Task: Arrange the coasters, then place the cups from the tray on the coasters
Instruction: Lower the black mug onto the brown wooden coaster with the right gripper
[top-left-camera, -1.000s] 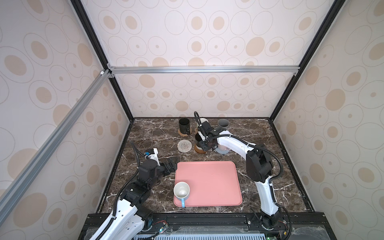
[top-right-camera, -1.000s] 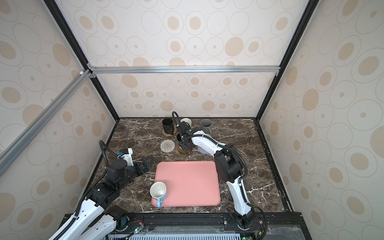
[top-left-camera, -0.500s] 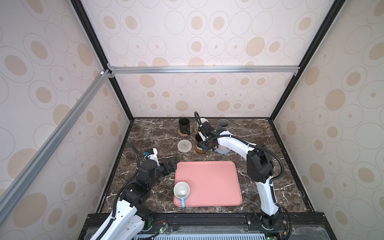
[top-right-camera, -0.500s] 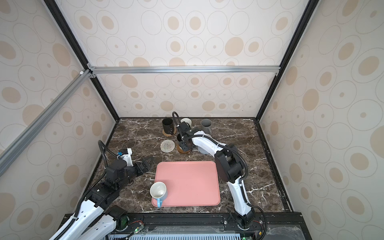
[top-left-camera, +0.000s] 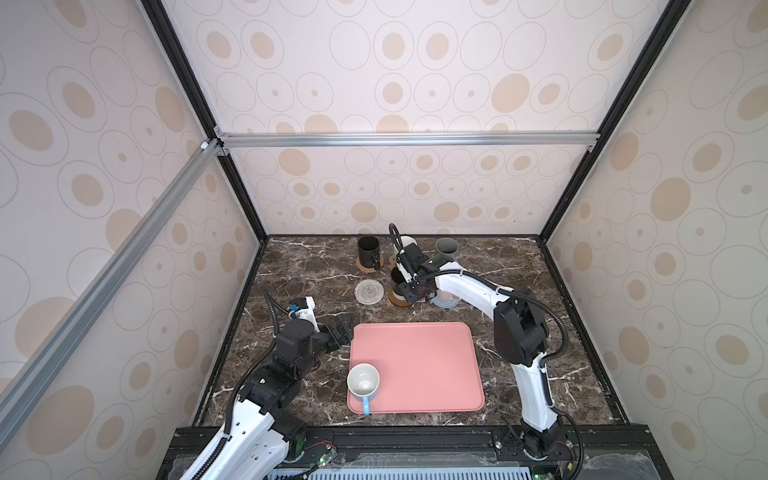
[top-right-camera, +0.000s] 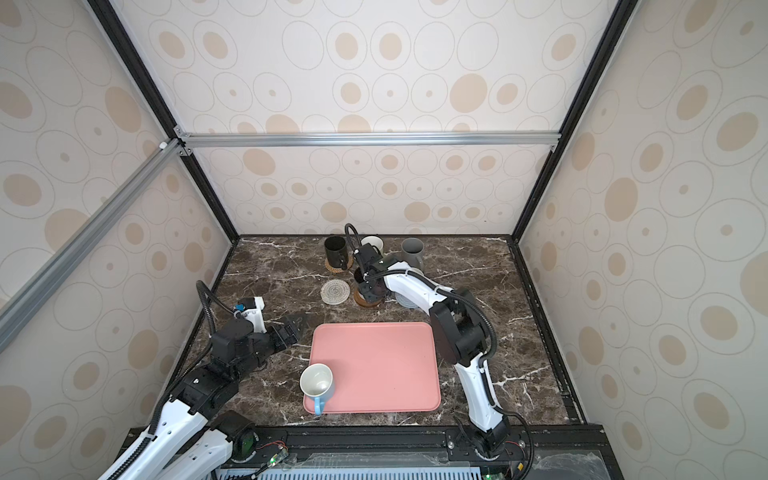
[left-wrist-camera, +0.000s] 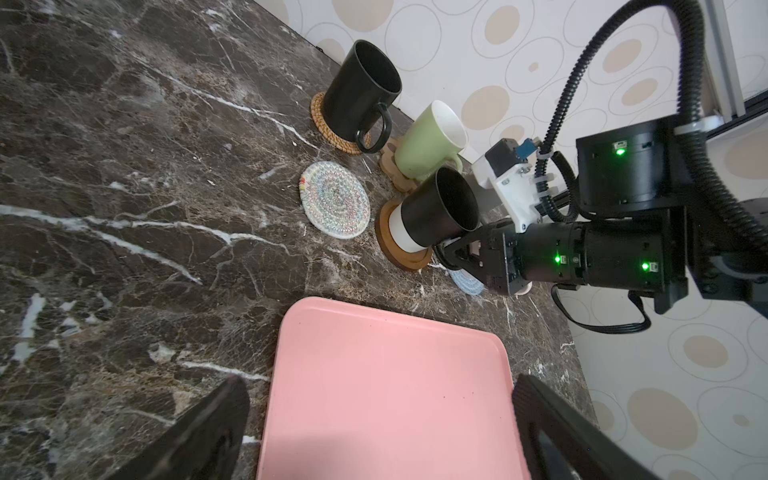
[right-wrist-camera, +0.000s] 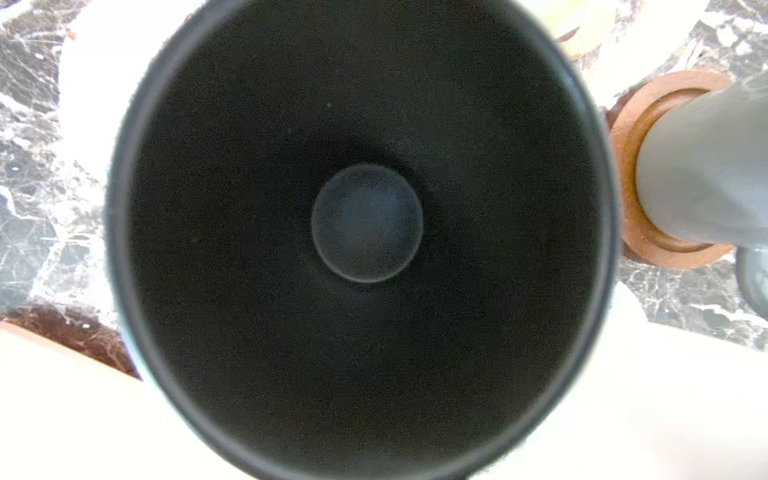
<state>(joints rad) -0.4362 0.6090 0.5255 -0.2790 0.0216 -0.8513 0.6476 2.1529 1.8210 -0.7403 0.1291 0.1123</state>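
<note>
Room: cream walls papered with beige ovals and rings, black frame posts, silver bars.
Tabletop (top-left-camera: 299, 274): dark brown marble with white veins.
Tray (top-left-camera: 424, 357): pink, near the front edge; a cup with a light blue handle (top-left-camera: 363, 381) stands on its front left corner.
Back row: far black cup (top-left-camera: 368, 252) on a rattan coaster (top-left-camera: 366, 270), green cup (left-wrist-camera: 428, 145), and grey cup (top-left-camera: 446, 246) on a wooden coaster (right-wrist-camera: 623, 199).
Right gripper (left-wrist-camera: 451, 251): pressed together on the side of a black cup (left-wrist-camera: 432, 212) seated on a wooden disc (left-wrist-camera: 405, 259).
Left gripper (top-left-camera: 344, 328): spread wide by the tray's back left corner.
Woven coaster (top-left-camera: 368, 291): bare, just left of the disc.
</note>
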